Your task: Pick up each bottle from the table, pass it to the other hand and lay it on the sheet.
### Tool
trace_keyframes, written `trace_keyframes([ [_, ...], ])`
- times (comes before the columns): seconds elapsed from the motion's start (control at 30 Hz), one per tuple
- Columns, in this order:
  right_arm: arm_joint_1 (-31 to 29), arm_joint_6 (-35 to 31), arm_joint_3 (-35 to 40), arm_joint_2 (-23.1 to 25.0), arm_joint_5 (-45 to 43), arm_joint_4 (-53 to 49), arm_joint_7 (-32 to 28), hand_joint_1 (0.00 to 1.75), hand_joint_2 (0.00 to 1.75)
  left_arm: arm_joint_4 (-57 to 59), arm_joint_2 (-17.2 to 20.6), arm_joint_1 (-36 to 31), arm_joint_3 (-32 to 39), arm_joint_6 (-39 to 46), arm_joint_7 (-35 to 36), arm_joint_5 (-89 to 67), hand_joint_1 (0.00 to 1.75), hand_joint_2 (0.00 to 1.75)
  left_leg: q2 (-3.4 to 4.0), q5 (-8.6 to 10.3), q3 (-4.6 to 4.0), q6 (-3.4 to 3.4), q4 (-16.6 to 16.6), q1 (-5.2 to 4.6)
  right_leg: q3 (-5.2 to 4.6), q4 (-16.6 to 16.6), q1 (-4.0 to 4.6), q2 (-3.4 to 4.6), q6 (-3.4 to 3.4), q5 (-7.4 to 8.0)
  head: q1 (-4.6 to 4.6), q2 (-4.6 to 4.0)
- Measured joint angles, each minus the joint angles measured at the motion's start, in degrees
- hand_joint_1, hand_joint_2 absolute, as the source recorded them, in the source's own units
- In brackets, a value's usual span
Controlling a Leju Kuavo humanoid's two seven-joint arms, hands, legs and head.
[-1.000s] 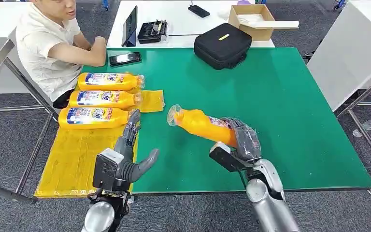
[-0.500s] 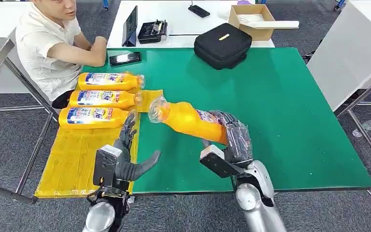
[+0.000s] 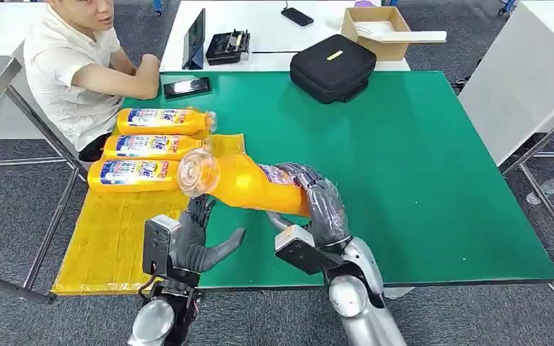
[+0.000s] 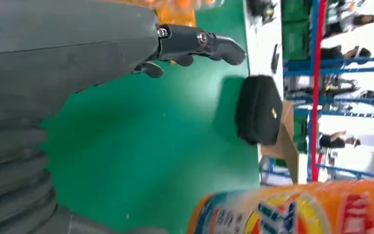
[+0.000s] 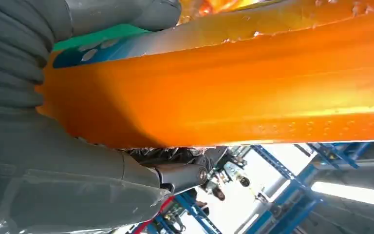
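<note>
My right hand (image 3: 319, 205) grips an orange bottle (image 3: 249, 184) by its base and holds it in the air above the green table (image 3: 418, 158), cap end pointing toward my left hand. In the right wrist view the orange bottle (image 5: 224, 83) lies across my grey right hand (image 5: 53, 146). My left hand (image 3: 198, 238) is open just below the bottle's cap, fingers spread, holding nothing. From the left wrist, the bottle's label (image 4: 292, 209) shows beside my left hand (image 4: 68, 58). Three more orange bottles (image 3: 151, 148) lie side by side on the yellow sheet (image 3: 115, 231).
A person (image 3: 72, 65) sits at the table's far left corner, arm resting near a phone (image 3: 186, 87). A black bag (image 3: 332, 67) lies at the far edge. Behind it, a white table holds a cardboard box (image 3: 379, 29) and a tablet (image 3: 196, 37).
My right hand has carried the bottle leftward and toward me, from mid-table to just above the open left hand. The left hand has lowered slightly.
</note>
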Motion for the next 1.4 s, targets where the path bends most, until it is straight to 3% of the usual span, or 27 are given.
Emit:
trace_keyframes([
  [0.4,-2.1,-2.1,0.8,0.0,-0.2,5.4,-3.5,1.75,1.75,0.1,0.0,-0.2,-0.7,-7.3,-2.4,12.6,0.0,1.75,0.0,0.0,0.0,0.0,0.0,-0.01,-0.01,0.0,0.02,0.0,0.0,0.0,-0.02,0.0],
  [0.77,-3.7,-3.3,1.2,0.0,0.0,9.8,-4.5,1.75,1.75,0.1,0.0,-0.3,-1.0,-8.8,-3.1,14.3,0.0,1.75,-0.01,0.0,-0.01,0.0,0.0,-0.01,-0.02,0.0,0.01,0.0,0.0,0.0,-0.02,0.0],
  [1.4,-5.9,-4.8,1.3,2.1,1.2,14.5,-4.3,1.75,1.75,2.3,-0.2,-4.2,-2.7,-4.0,-5.5,11.6,0.0,1.75,0.0,0.02,-0.02,-0.02,0.0,-0.01,-0.03,0.0,0.01,0.0,0.0,0.0,-0.02,0.0],
])
